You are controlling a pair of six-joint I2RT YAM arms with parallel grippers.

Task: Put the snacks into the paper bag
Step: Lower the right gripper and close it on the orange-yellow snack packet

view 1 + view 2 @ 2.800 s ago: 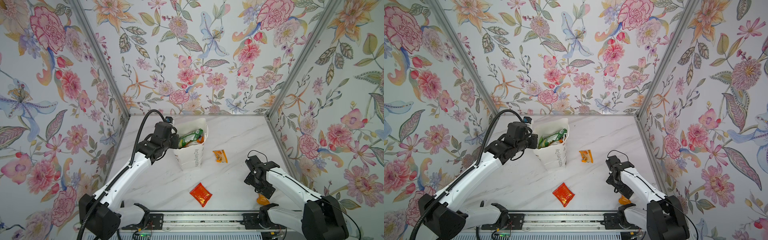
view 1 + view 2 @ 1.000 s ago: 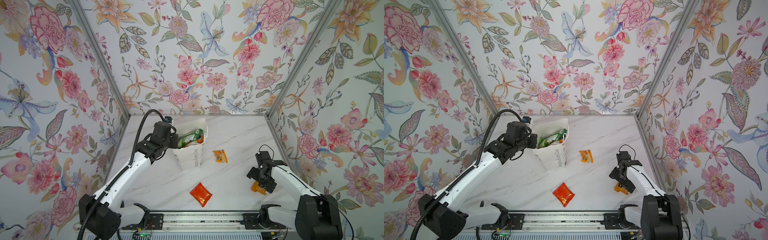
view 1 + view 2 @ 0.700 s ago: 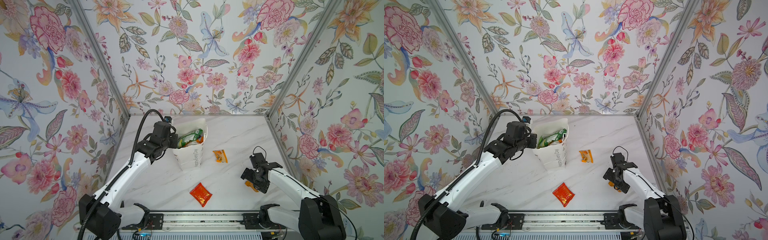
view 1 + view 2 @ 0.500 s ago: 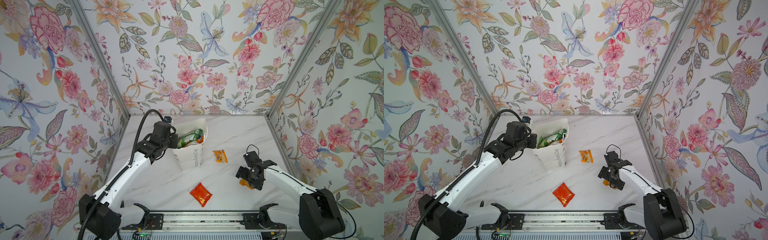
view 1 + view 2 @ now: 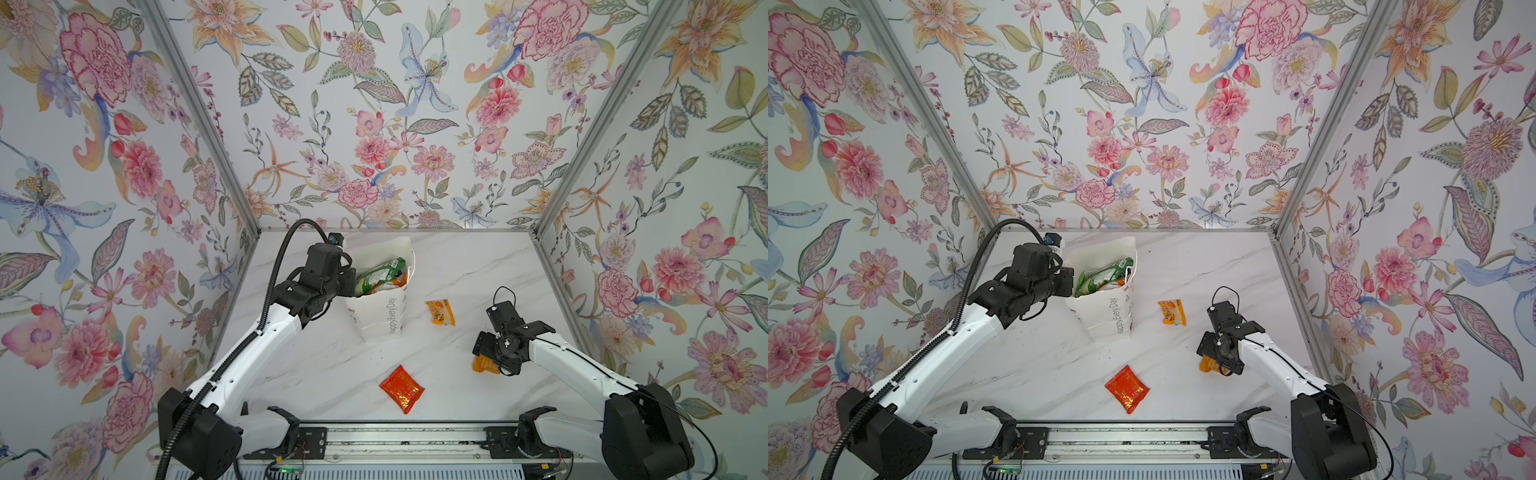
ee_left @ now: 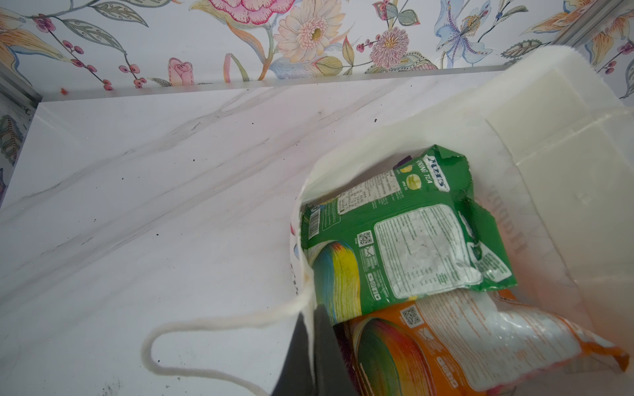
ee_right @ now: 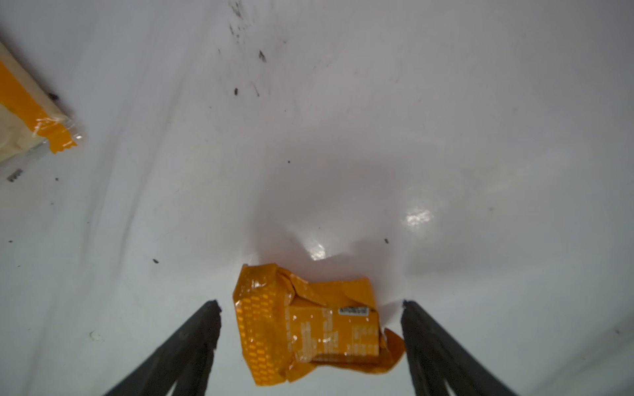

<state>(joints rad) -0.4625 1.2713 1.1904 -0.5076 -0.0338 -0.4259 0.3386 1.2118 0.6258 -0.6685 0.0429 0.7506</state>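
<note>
My left claw (image 5: 352, 287) is pinched shut on the rim of the paper bag (image 5: 380, 322), holding its mouth open. The bag stands upright on the desk (image 5: 316, 365) with a green packet (image 5: 380, 275) inside. To its right, a red-orange foil pack (image 5: 401, 388) and an orange sachet (image 5: 440, 311) lie loose. Furthest right, my right claw (image 7: 310, 305) is down over a crumpled orange packet (image 5: 481, 366), jaws spread, one on each side, neither visibly touching. I judge I am mid-pick: next I must close, lift and carry it to the bag. Only the right wrist view shows those gaps. The left wrist view shows an orange bag (image 6: 463, 343) beneath the green packet.
</note>
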